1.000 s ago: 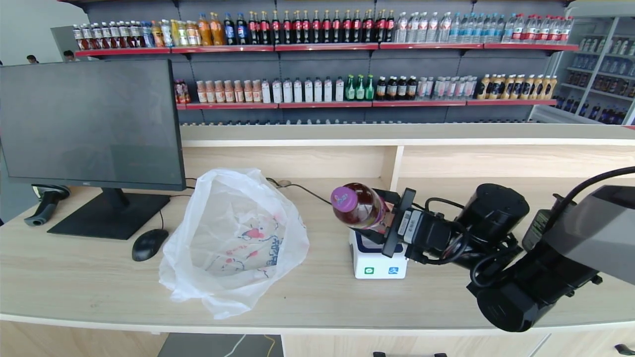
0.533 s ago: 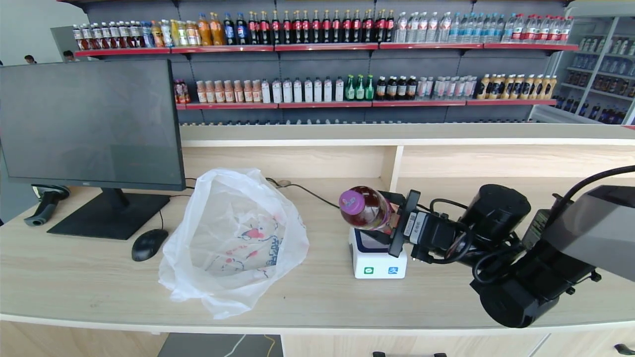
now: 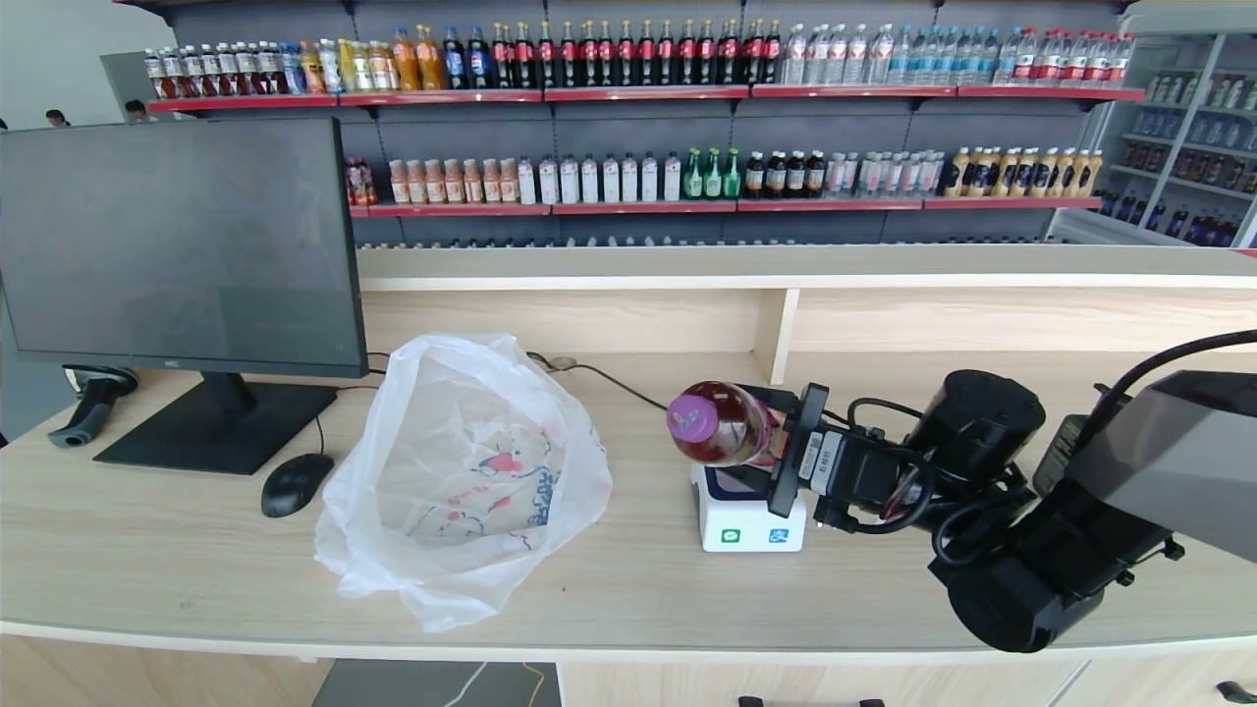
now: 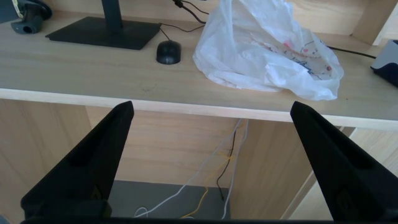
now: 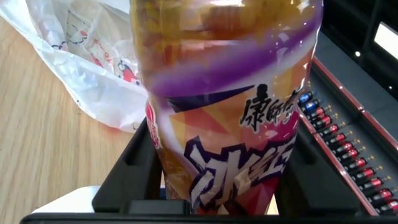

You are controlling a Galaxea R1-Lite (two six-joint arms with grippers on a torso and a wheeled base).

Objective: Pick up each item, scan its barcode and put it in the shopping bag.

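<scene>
A drink bottle (image 3: 722, 424) with a purple cap and purple-orange label (image 5: 230, 106) lies on its side in the air, cap pointing toward the bag. My right gripper (image 3: 771, 432) is shut on the bottle and holds it just above the small white scanner box (image 3: 746, 516) on the counter. The white plastic shopping bag (image 3: 462, 471) sits open on the counter to the left of the scanner; the same bag (image 4: 267, 46) shows in the left wrist view. My left gripper (image 4: 211, 162) hangs open below the counter's front edge (image 4: 186, 106), holding nothing.
A monitor (image 3: 182, 245) on its stand, a black mouse (image 3: 293, 483) and a handheld scanner (image 3: 93, 403) occupy the counter's left. Cables run behind the bag. A raised wooden back ledge (image 3: 786, 265) and a divider (image 3: 776, 334) border the far side. Drink shelves stand beyond.
My right gripper has lowered the bottle slightly and shifted it a little right, closer over the scanner box. The bag and left arm are unchanged.
</scene>
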